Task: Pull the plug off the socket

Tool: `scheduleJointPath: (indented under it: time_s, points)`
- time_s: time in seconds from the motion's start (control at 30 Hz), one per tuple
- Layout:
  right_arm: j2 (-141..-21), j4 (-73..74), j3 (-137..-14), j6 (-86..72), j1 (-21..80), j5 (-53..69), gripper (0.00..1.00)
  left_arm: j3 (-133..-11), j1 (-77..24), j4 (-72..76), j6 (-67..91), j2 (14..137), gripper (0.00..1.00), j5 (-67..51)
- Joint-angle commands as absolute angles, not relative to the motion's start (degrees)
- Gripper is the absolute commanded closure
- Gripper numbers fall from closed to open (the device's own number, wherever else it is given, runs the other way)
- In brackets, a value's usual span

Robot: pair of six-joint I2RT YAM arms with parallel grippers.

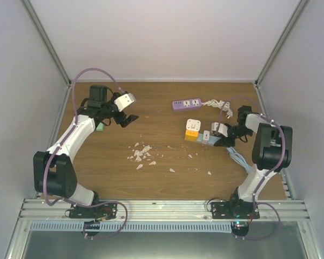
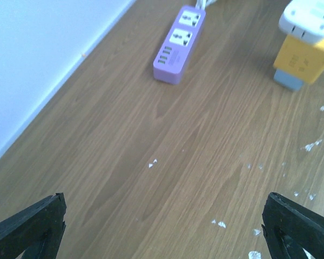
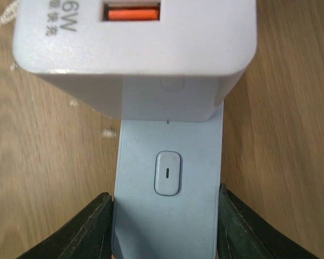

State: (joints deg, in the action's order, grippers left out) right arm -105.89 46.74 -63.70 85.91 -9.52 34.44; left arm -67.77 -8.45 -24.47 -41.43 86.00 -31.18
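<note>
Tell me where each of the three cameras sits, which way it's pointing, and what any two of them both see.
Top external: above and behind the arm bases, looking down on the wooden table; both arms show, with the left gripper and the right gripper.
Left wrist: well above the table, facing the purple power strip; its open fingertips fill the bottom corners.
Right wrist: close above the blue socket and white charger; its fingers press the socket's sides.
Shared: top and left wrist views both show the purple power strip and the yellow adapter.

Left arm bent, pincer (image 2: 162,224) spread wide, hovering. Right arm folded inward, pincer (image 3: 166,226) clamped on socket (image 3: 167,145) sides.
</note>
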Motion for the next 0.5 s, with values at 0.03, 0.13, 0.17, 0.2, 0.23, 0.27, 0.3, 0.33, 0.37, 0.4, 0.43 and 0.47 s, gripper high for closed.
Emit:
scheduleJointPath:
  time_s: [0.03, 0.13, 0.17, 0.2, 0.23, 0.27, 0.3, 0.33, 0.37, 0.4, 0.43, 0.47]
  points:
    - [-108.9, 49.4, -60.2, 81.6, -0.3, 38.5, 0.66, -69.0, -7.6, -23.6, -37.4, 84.2, 0.01, -37.9]
    - [-108.6, 48.2, -59.6, 79.3, 4.5, 39.6, 0.65, -74.0, -7.7, -33.9, -41.0, 88.5, 0.01, -43.5]
    - [-108.5, 47.9, -59.5, 78.7, 6.0, 40.0, 0.65, -74.8, -7.7, -36.3, -41.1, 89.6, 0.01, -44.6]
    - [-108.5, 47.5, -59.4, 78.2, 7.0, 40.4, 0.65, -74.9, -7.7, -36.7, -40.7, 90.2, 0.01, -45.3]
    - [-108.6, 47.1, -59.3, 77.5, 8.1, 40.7, 0.65, -74.5, -7.9, -36.5, -40.4, 90.2, 0.01, -45.5]
    - [-108.8, 46.7, -59.4, 76.6, 9.2, 40.7, 0.65, -73.8, -8.3, -36.1, -40.3, 89.9, 0.01, -45.5]
    - [-109.0, 46.5, -59.7, 76.1, 10.3, 40.7, 0.65, -73.0, -8.9, -36.0, -40.4, 89.6, 0.01, -45.4]
    - [-109.1, 46.2, -60.0, 75.5, 11.4, 40.9, 0.65, -72.4, -9.8, -36.0, -40.7, 89.2, 0.01, -45.3]
    - [-109.2, 46.0, -60.2, 75.0, 12.4, 41.2, 0.65, -71.7, -10.2, -36.2, -41.0, 89.0, 0.01, -45.5]
    - [-109.2, 45.4, -60.4, 74.3, 13.4, 41.4, 0.65, -71.0, -10.9, -36.3, -41.0, 88.8, 0.01, -45.7]
    - [-109.4, 45.1, -60.8, 73.5, 14.5, 41.6, 0.65, -70.4, -11.5, -36.4, -40.9, 88.7, 0.01, -45.7]
    - [-109.6, 44.9, -61.2, 73.0, 15.5, 41.8, 0.65, -69.8, -12.0, -36.7, -40.8, 88.7, 0.01, -46.3]
